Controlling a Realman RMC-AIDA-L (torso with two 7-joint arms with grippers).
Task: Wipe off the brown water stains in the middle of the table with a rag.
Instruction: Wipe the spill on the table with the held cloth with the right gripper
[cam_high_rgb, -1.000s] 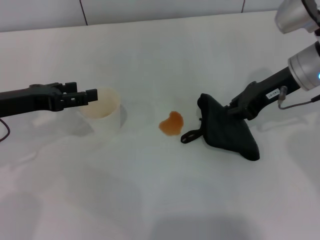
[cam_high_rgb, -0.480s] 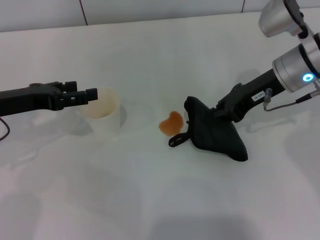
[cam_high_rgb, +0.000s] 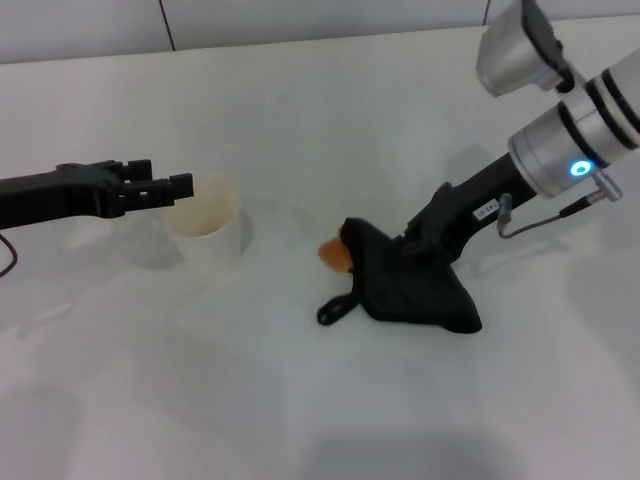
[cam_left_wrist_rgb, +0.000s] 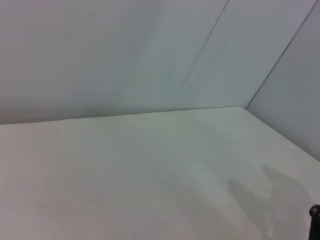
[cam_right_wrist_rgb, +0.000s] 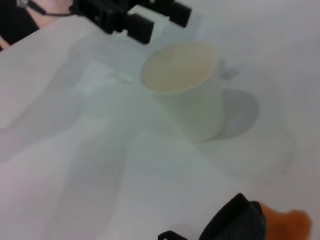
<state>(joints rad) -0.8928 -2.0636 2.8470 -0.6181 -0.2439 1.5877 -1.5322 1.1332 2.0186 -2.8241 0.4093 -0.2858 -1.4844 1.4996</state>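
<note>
The brown water stain (cam_high_rgb: 331, 252) is a small orange-brown puddle in the middle of the white table (cam_high_rgb: 300, 400). Only its left half or so shows, because the black rag (cam_high_rgb: 405, 285) lies over the rest. My right gripper (cam_high_rgb: 412, 246) is shut on the rag and presses it onto the table; its fingertips are buried in the cloth. The right wrist view shows the rag's edge (cam_right_wrist_rgb: 235, 220) against the stain (cam_right_wrist_rgb: 286, 223). My left gripper (cam_high_rgb: 165, 185) is open and empty, held still at the rim of a white paper cup (cam_high_rgb: 205, 228).
The cup (cam_right_wrist_rgb: 182, 87) stands left of the stain, with the left gripper (cam_right_wrist_rgb: 150, 20) behind it in the right wrist view. A loop of the rag (cam_high_rgb: 335, 310) trails toward the front. The left wrist view shows only tabletop (cam_left_wrist_rgb: 125, 175) and wall.
My right arm has dragged the rag leftward across the table onto the stain, which was fully exposed before. The left arm and the cup have not moved.
</note>
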